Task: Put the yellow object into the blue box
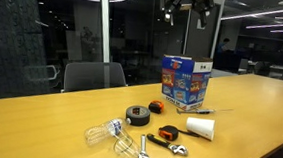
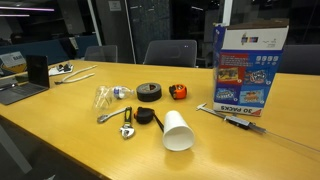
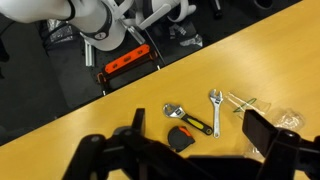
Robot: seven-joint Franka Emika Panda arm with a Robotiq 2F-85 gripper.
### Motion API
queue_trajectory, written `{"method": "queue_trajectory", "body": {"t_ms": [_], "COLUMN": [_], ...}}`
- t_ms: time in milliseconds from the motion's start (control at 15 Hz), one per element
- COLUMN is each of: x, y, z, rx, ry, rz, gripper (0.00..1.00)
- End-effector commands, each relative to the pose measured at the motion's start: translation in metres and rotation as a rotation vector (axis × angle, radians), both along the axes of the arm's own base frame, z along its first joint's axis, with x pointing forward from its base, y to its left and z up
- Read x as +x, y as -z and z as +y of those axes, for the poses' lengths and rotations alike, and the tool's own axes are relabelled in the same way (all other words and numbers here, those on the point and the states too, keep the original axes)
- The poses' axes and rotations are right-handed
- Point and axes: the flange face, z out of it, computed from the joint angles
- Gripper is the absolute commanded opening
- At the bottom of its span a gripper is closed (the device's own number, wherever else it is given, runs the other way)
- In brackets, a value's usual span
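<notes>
Arm up high, jaws spread wide, nothing in them

The gripper [image 1: 187, 4] hangs well above the blue box [image 1: 186, 79], which stands upright near the far edge of the table [image 1: 265, 103] in both exterior views. In the wrist view the fingers [image 3: 262, 130] are far apart and empty. I can spot the yellow object, a wrench with a yellow-and-black handle, on the table beside the tape measure. Closer to the near edge there's a white cup [image 2: 178, 130] on its side, a tape roll [image 2: 150, 92] and a wrench [image 3: 190, 118].
</notes>
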Motion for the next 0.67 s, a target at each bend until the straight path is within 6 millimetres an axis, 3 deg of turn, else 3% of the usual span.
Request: {"method": "queue_trajectory", "body": {"t_ms": [0, 200, 600], "x": [-0.003, -0.013, -0.018], "y": [0.01, 0.03, 0.029], "z": [-0.002, -0.008, -0.009], "rx": [-0.003, -0.007, -0.005], "ry": [0.002, 0.006, 0.006], "rz": [0.014, 0.034, 0.027], "gripper": [1.0, 1.0, 1.0]}}
